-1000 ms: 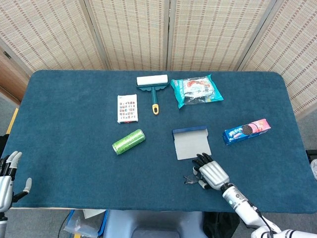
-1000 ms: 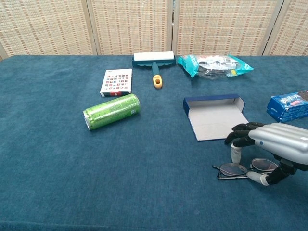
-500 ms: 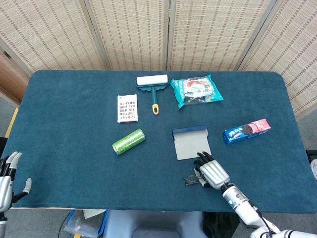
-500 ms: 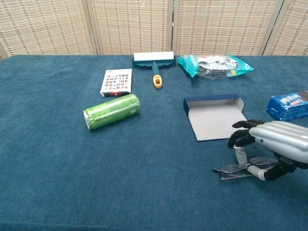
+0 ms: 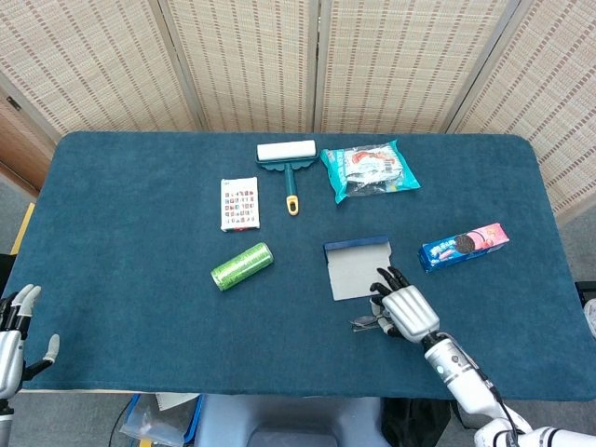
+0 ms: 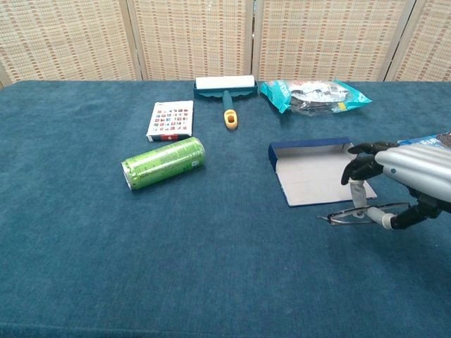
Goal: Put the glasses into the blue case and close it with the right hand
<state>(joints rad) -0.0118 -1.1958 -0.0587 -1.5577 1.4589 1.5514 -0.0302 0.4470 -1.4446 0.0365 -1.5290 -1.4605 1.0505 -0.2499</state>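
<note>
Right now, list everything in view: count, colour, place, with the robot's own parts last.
glasses: one, dark-framed, lifted off the cloth near the case's front edge, pinched by the right hand
case: one, blue, grey inside, open, right of centre
can: one, green, on its side, left of centre
card pack: one, white with coloured squares, behind the can
lint roller: one, teal and white, yellow handle tip, far centre
snack bag: one, teal, far right of the roller
biscuit box: one, blue and pink, right
table: one, blue cloth
left hand: at the near left edge, holding nothing
right hand: silver and black
</note>
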